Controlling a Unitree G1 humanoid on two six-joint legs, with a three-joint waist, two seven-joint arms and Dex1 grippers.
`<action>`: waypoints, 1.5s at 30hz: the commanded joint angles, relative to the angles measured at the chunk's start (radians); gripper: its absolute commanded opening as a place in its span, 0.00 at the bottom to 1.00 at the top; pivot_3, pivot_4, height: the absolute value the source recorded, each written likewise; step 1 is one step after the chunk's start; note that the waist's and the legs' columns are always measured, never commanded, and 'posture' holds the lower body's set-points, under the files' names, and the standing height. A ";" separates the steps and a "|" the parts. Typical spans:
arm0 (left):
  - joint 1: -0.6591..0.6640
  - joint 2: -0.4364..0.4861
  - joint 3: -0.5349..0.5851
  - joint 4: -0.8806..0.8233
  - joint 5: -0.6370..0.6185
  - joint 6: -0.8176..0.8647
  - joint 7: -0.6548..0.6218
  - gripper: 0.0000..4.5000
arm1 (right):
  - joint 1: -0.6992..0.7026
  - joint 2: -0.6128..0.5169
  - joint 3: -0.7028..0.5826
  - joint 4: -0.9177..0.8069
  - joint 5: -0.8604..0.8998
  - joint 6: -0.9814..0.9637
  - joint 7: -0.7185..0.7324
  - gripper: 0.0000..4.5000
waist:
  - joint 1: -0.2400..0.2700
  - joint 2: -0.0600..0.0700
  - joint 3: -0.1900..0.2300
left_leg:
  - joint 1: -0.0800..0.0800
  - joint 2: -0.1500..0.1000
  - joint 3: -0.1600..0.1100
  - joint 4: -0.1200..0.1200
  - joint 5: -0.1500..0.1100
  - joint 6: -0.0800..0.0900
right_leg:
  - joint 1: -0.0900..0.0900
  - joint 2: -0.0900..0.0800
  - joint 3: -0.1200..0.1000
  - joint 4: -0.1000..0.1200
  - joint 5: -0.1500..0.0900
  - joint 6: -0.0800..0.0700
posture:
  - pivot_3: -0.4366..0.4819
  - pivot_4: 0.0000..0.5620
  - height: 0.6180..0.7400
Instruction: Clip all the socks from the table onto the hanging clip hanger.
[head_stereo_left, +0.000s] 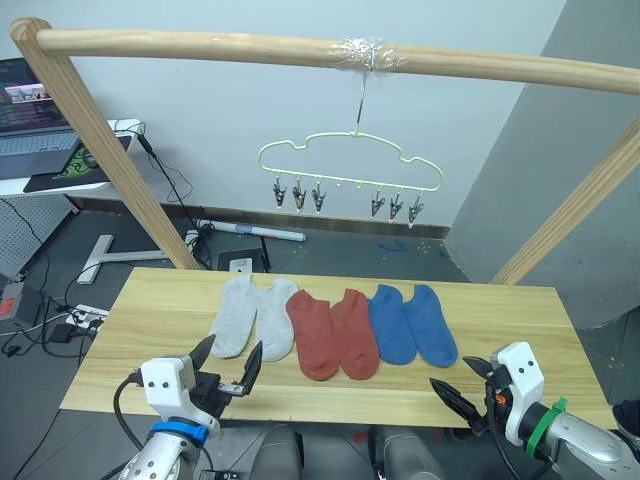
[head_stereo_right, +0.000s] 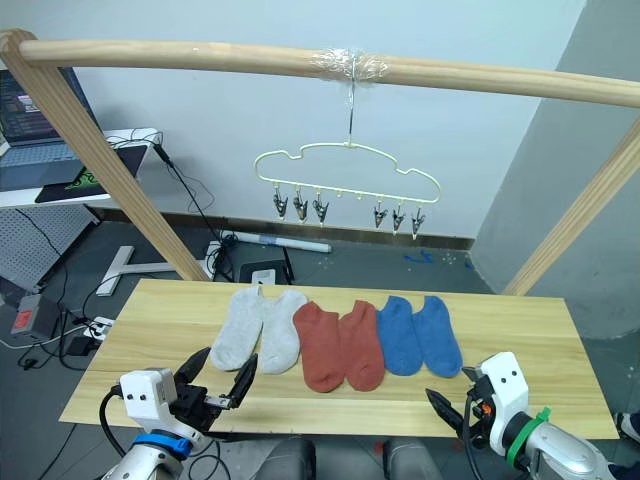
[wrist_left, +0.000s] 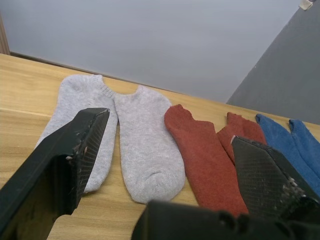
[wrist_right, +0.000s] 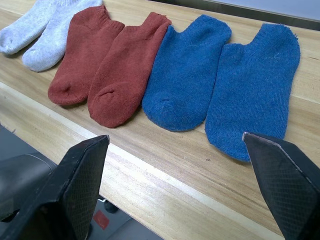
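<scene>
Six socks lie in a row on the pale wood table: two light grey socks at the left, two rust red socks in the middle, two blue socks at the right. The pale-yellow clip hanger hangs by its hook from the wooden pole above, its metal clips bare. My left gripper is open, low over the table's front edge just in front of the grey socks. My right gripper is open at the front edge, in front of and right of the blue socks.
A frame of round wooden poles spans over the table, with slanted legs at both ends. Behind at the left stands a desk with a laptop. Cables and a power strip lie on the floor.
</scene>
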 joint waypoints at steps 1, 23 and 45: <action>0.010 -0.002 0.004 -0.016 0.008 -0.015 0.010 1.00 | 0.001 -0.007 -0.010 -0.035 0.004 -0.013 0.009 1.00 | 0.000 0.000 0.000 | 0.000 0.000 0.000 0.000 0.000 0.000 | 0.000 0.000 0.000 0.000 0.000 0.000 | 0.51 0.29 1.00; 0.004 0.028 0.005 -0.071 -0.060 0.177 0.020 1.00 | -0.021 -0.011 0.001 -0.046 0.011 -0.003 0.013 1.00 | 0.000 0.000 0.000 | 0.000 0.000 0.000 0.000 0.000 0.000 | 0.000 0.000 0.000 0.000 0.000 0.000 | 0.51 0.29 1.00; -0.598 0.206 0.095 -0.144 -0.233 0.631 0.132 1.00 | -0.737 -0.207 0.000 -0.016 0.375 0.352 0.139 1.00 | 0.002 0.001 0.053 | 0.001 -0.001 -0.005 -0.002 0.000 0.004 | 0.004 0.002 -0.003 0.002 0.003 0.010 | 0.52 0.46 1.00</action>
